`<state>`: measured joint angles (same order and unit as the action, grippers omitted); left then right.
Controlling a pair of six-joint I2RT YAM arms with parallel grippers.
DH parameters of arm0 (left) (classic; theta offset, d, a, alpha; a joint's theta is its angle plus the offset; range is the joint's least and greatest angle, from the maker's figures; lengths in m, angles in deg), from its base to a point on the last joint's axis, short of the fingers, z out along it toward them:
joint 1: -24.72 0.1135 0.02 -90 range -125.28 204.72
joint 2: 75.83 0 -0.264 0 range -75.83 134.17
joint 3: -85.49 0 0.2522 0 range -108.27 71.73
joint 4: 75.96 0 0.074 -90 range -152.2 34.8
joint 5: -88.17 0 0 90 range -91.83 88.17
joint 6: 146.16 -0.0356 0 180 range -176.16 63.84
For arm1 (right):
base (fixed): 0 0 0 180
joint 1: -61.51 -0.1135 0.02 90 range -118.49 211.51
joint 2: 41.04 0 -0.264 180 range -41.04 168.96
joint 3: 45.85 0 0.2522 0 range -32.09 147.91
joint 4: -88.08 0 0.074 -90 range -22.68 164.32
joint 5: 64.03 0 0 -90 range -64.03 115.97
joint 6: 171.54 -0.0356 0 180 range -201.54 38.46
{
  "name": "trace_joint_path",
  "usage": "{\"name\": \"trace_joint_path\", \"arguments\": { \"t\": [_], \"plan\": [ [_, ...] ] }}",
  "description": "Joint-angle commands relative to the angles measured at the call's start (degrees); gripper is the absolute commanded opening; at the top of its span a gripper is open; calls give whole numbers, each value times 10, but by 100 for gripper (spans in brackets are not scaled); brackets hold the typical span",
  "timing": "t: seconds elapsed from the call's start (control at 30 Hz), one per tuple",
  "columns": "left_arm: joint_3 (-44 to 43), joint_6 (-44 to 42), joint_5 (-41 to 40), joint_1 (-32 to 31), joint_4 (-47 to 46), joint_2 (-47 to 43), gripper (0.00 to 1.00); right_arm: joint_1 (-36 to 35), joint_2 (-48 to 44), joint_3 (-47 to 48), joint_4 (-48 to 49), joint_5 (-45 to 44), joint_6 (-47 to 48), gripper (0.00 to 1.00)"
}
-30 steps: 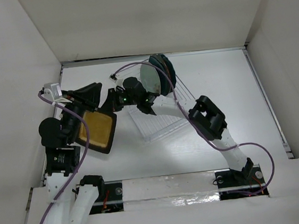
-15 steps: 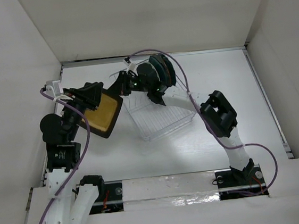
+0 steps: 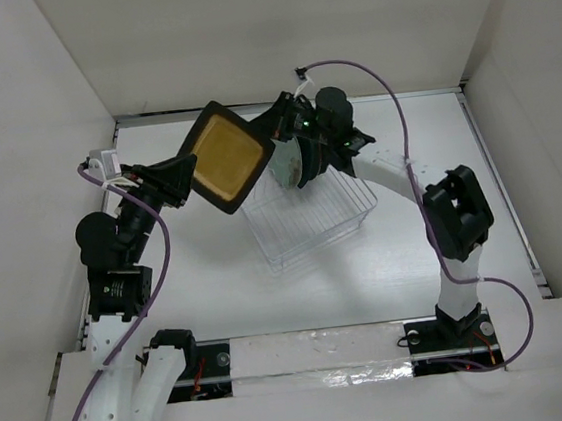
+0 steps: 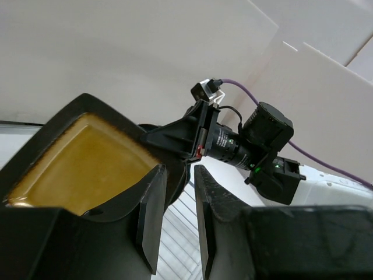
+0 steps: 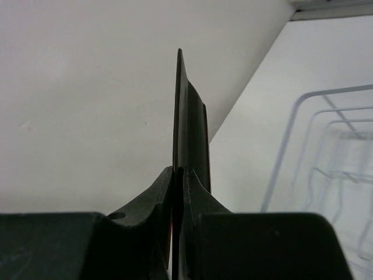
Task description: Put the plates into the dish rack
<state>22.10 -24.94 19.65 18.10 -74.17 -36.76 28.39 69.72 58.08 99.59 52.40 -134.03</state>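
The square mustard-yellow plate (image 3: 227,156) with a black rim hangs tilted in the air above the rack's left end. My right gripper (image 3: 273,131) is shut on its upper right corner; the right wrist view shows that plate (image 5: 189,134) edge-on, pinched between the jaws (image 5: 179,170). My left gripper (image 3: 191,169) is at the plate's left corner, fingers apart, and the rim (image 4: 87,157) sits beyond the fingertips (image 4: 178,172) with a gap showing. The clear dish rack (image 3: 312,217) lies below. A pale green plate (image 3: 289,165) and dark teal plates (image 3: 308,162) stand upright at its far end, partly hidden by the right arm.
White walls enclose the table on the left, back and right. The right arm (image 3: 398,173) arches over the rack's far right corner. The rack's ribbed floor (image 4: 180,245) shows under the left fingers. The arm bases stand at the near edge.
The right gripper has taken the yellow plate's corner and lifted it up and to the right. The plate swung from below the left gripper to beside it. The left fingers are still parted.
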Motion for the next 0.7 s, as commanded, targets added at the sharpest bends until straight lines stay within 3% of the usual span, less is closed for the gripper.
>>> {"name": "trace_joint_path", "arguments": {
  "t": [0.0, 0.27, 0.47, 0.67],
  "plan": [
    [-1, 6, 16, 4, -45, -7, 23, 33, -77, -9, 75, -31, 0, 0],
    [7, 9, 23, 4, -55, -4, 23, 85, -120, -40, 39, -54, 34, 0],
    [15, 8, 29, 4, -62, -7, 23, 90, -149, -29, -76, -163, 158, 0],
    [19, 11, 40, 4, -75, -6, 23, 85, -144, -4, -122, -199, 215, 0]
  ]
}}
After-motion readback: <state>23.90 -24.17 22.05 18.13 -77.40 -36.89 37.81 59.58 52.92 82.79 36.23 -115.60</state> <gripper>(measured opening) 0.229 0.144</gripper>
